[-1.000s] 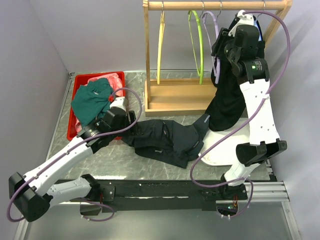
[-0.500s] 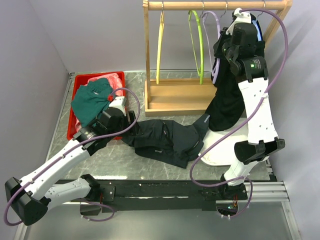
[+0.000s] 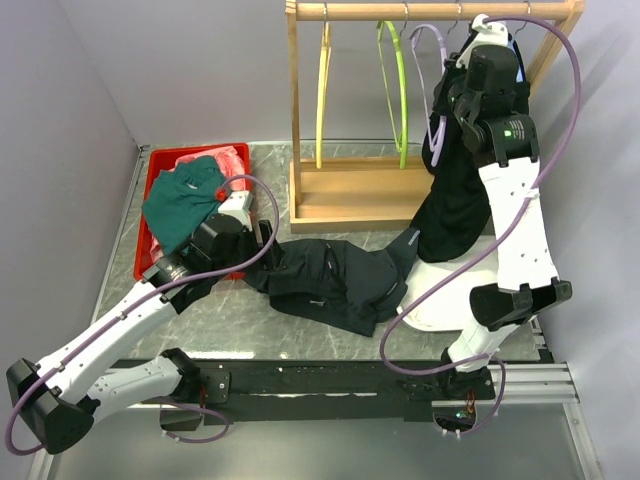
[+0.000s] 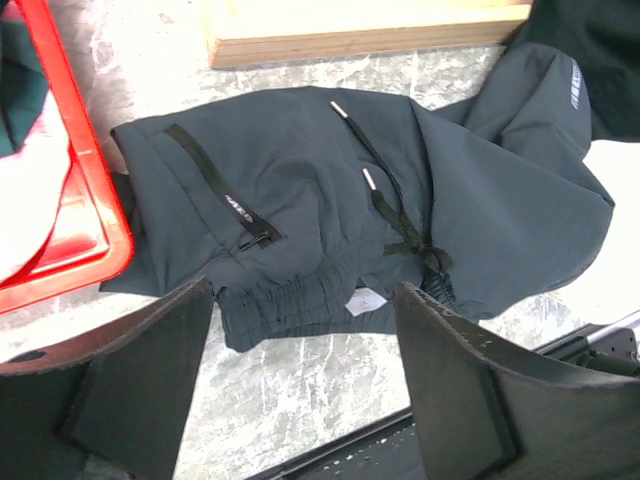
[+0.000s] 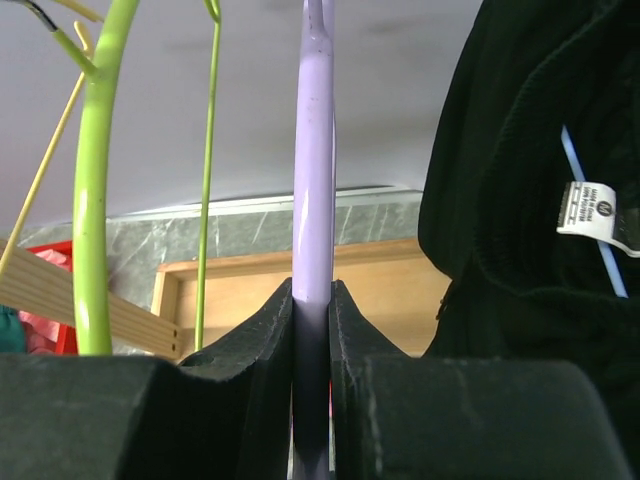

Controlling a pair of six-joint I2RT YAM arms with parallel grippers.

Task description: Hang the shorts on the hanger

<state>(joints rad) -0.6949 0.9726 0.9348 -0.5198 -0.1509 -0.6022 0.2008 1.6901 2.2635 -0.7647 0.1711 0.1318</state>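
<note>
Right gripper (image 5: 313, 300): fingers clamped flat on the hanger (image 5: 313, 150), low on its lilac arm. The hanger is on the wooden rail (image 3: 430, 10), at about 1 o'clock from the shorts in the top view. The lime-green hanger (image 5: 95, 200) is at its 9 o'clock and the black garment (image 5: 520, 220) is close at its 3 o'clock.

Left gripper (image 4: 300, 350): fingers spread wide, holding nothing, hovering over the waistband edge of the shorts (image 4: 330, 200). The shorts lie crumpled on the table, with the red bin (image 4: 90, 210) at their 9 o'clock.

Risks, as judged from here:
- The plastic is thin and the pinch narrow, so the hanger may swivel in your right grip once it leaves the rail.
- The hook may catch on the rail if you pull outward before lifting.
- The black garment hangs so close that it could drag along or slip off its own hanger.
- Your left fingers could close on the drawstring or on one layer only, and the shorts would then hang lopsided.

Versus a second earlier:
- The right wrist has risen a little toward the rail and its fingers have closed on the hanger.
- The left arm has shifted slightly toward 9 o'clock.
- The shorts have not moved.
</note>
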